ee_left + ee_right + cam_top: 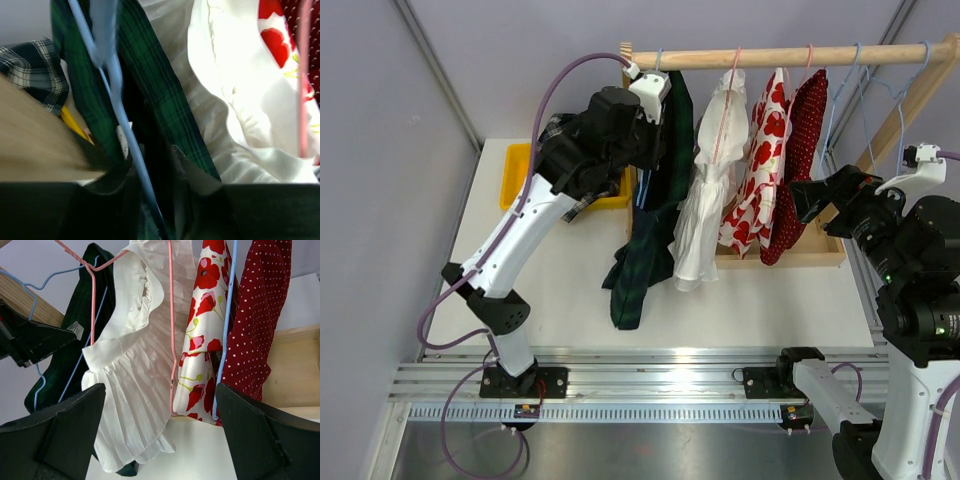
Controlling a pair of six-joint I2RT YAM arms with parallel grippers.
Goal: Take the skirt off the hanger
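From above we see the dark green plaid skirt (pixel 645 230) hanging at the left end of the wooden rod (pixel 790 55), beside a white blouse (pixel 705 200), with the left gripper (pixel 655 125) up against its top. Only the left wrist view shows the blue hanger (pixel 120 115) wire and skirt cloth running through the narrow gap between that gripper's fingers. Whether they pinch, we cannot tell. The right gripper (pixel 160 390) is spread wide, holding nothing, facing the clothes.
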